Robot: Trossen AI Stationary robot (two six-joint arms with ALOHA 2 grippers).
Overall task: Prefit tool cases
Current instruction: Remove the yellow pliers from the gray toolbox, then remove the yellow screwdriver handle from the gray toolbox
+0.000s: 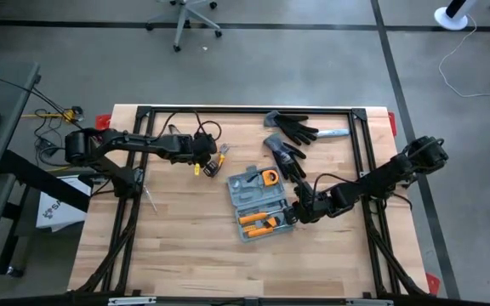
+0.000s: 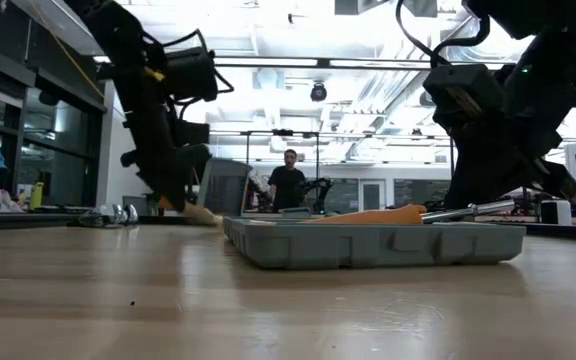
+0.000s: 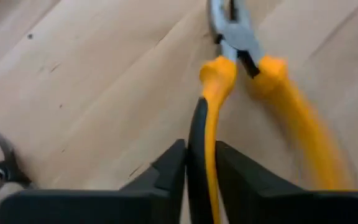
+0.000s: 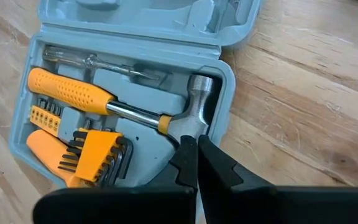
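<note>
1. High view: the left arm reaches in from the table's left edge and lies stretched rightward across the back part of the wooden table (image 1: 177,246). Its left gripper (image 1: 212,161) sits over yellow-handled pliers (image 1: 220,158), left of the open grey-blue tool case (image 1: 259,202). The case lies near the table's middle with its lid laid flat, holding orange-handled tools. The right arm comes in from the right edge, angled down and leftward, and its right gripper (image 1: 296,212) is at the case's right edge. Two black-and-grey gloves (image 1: 292,136) lie behind the case.

2. Low view: the case (image 2: 368,243) rests flat on the tabletop with an orange handle showing above its rim. Both arms come down from above, one on each side of it. A person stands far off in the room behind.

3. Left wrist view: the left gripper (image 3: 199,163) has its dark fingers (image 3: 169,165) clamped on one orange handle of the pliers (image 3: 238,59). The steel nose points away over bare wood.

4. Right wrist view: the right gripper (image 4: 196,163) has its fingers pressed together, tips against the steel head of the hammer (image 4: 194,112) seated in the case (image 4: 235,81). Hex keys, bits and a screwdriver fill other recesses.
</note>
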